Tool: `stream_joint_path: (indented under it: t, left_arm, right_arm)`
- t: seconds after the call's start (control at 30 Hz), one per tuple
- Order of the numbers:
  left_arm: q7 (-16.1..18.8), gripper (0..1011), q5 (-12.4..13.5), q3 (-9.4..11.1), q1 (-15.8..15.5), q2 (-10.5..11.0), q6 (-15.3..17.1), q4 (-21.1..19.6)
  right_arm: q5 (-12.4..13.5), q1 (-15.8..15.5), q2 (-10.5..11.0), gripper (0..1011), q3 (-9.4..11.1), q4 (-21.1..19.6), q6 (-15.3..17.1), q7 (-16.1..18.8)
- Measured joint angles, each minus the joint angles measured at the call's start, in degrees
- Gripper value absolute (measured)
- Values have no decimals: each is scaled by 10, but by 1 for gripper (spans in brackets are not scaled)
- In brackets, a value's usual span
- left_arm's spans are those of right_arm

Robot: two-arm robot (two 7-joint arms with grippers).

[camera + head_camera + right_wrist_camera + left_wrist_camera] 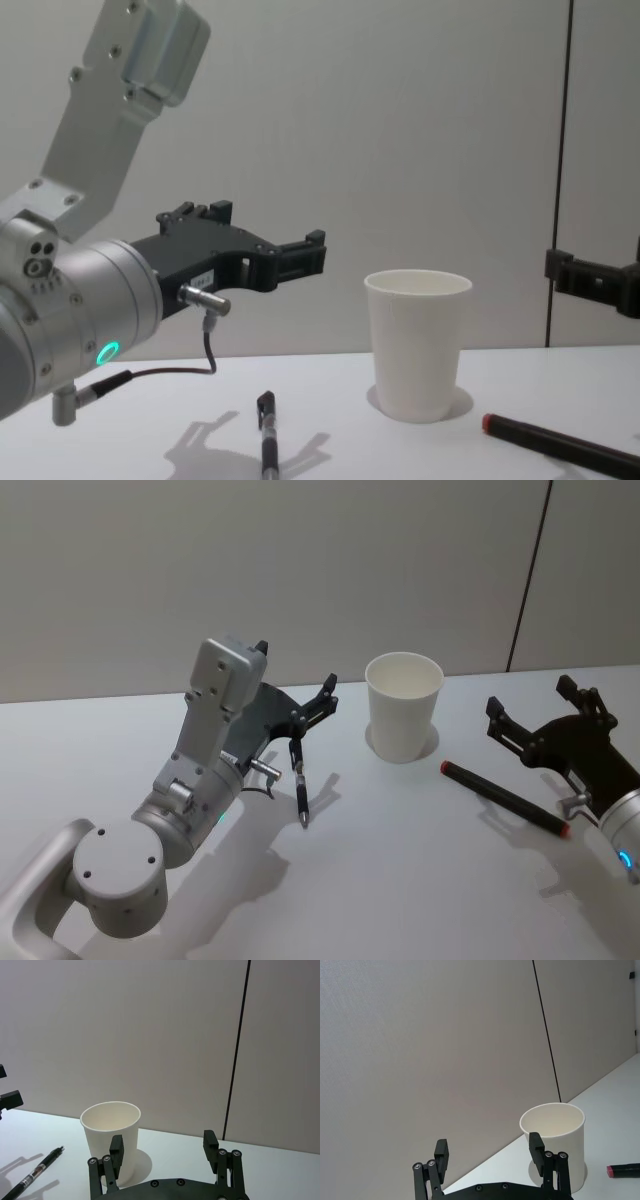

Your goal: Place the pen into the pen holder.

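Note:
A slim black pen [300, 790] lies on the white table, left of the pen holder [403, 708], a white paper cup standing upright. My left gripper [325, 698] hovers open and empty above the pen's far end, pointing at the cup [555, 1145]. In the left wrist view its fingers [441, 1152] stand wide apart. A thicker black pen with red ends [505, 798] lies right of the cup. Beyond it, my right gripper [530, 697] is open and empty, facing the cup [111, 1140]. From the chest, the slim pen [267, 430] is below the left gripper [312, 255].
A grey wall with a dark vertical seam [528, 575] stands right behind the table [400, 880]. The thick pen [560, 445] lies diagonally between the cup [415, 345] and the right gripper [590, 278].

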Motion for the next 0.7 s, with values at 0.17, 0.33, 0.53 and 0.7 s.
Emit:
stream_joint_path:
  t: [0.17, 0.33, 0.53, 0.7]
  left_arm:
    - [0, 1001, 0, 0, 0, 0, 0, 0]
    - [0, 1001, 0, 0, 0, 0, 0, 0]
    - [0, 1001, 0, 0, 0, 0, 0, 0]
    - [0, 1001, 0, 0, 0, 0, 0, 0]
  right_arm:
    - [-1, 1, 2, 1001, 2, 0, 0, 3]
    - [-4, 3, 7, 1001, 6, 0, 3, 10]
    - [-5, 0, 23, 1001, 17, -6, 9, 21]
    - [-3, -7, 38, 1001, 26, -14, 16, 26]
